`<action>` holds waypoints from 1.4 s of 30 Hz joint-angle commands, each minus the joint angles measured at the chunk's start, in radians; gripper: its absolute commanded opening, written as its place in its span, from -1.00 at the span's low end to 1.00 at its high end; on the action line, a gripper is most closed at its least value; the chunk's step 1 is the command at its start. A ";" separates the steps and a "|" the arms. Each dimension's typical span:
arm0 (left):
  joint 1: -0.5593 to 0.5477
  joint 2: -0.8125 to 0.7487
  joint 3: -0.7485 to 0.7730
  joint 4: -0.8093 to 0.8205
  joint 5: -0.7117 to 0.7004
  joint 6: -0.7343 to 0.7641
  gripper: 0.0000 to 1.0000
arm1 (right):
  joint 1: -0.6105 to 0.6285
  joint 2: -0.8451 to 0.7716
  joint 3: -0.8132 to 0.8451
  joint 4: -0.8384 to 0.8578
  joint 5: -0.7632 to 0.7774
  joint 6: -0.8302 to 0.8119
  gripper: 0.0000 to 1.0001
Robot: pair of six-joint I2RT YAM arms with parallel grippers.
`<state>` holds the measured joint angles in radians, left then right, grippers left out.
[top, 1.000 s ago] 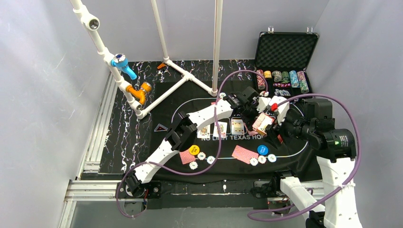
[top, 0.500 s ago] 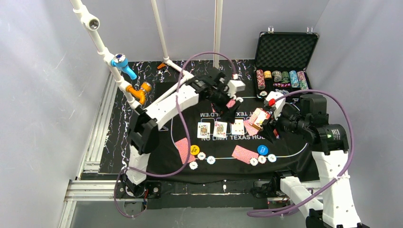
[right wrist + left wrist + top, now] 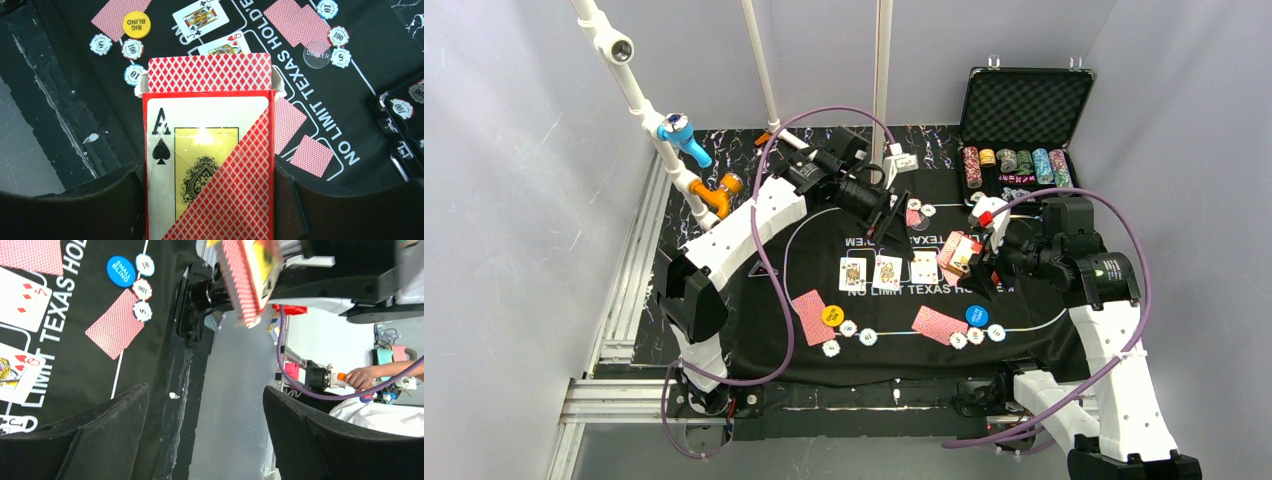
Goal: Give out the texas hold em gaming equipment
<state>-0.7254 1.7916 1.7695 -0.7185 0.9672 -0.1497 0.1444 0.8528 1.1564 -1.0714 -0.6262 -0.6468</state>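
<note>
My right gripper (image 3: 210,200) is shut on a red card box (image 3: 209,165) with an ace of spades on its front, red-backed cards sticking out of its top. It hangs above the mat's right half (image 3: 965,255). My left gripper (image 3: 890,222) hovers over the far side of the mat, open (image 3: 205,440), with nothing between its fingers. Three face-up cards (image 3: 887,271) lie in a row at the centre. Red-backed cards lie beside the yellow button (image 3: 832,315), the blue button (image 3: 976,315) and the clear dealer disc (image 3: 318,56), each with small chips (image 3: 848,328) next to it.
The black mat (image 3: 824,205) covers the table's middle. An open black case (image 3: 1024,110) holding stacks of chips (image 3: 1014,162) stands at the back right. A white pipe frame (image 3: 764,60) rises at the back left. Purple cables loop above both arms.
My left arm has swung away from the card box to the far side of the mat, gripper open. My right gripper has shifted slightly left, still gripping the box.
</note>
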 commanded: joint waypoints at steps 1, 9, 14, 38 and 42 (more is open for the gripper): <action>0.001 -0.002 0.101 -0.007 -0.011 -0.146 0.52 | -0.002 -0.007 -0.005 0.077 -0.071 -0.036 -0.97; -0.046 0.047 0.166 -0.148 -0.432 -0.011 0.04 | 0.000 0.004 0.005 0.074 -0.079 -0.023 -0.97; -0.134 0.093 0.247 -0.176 -0.553 0.032 0.02 | 0.000 0.014 0.012 0.077 -0.080 -0.015 -0.97; -0.016 0.049 0.169 0.112 0.044 -0.214 0.48 | 0.012 -0.019 -0.017 0.125 -0.071 -0.004 -0.97; -0.031 0.052 0.063 0.505 0.157 -0.627 0.72 | 0.012 -0.014 -0.008 0.125 -0.081 -0.010 -0.97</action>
<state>-0.7311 1.8812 1.8709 -0.4694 0.9924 -0.4973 0.1528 0.8413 1.1332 -0.9947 -0.6628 -0.6411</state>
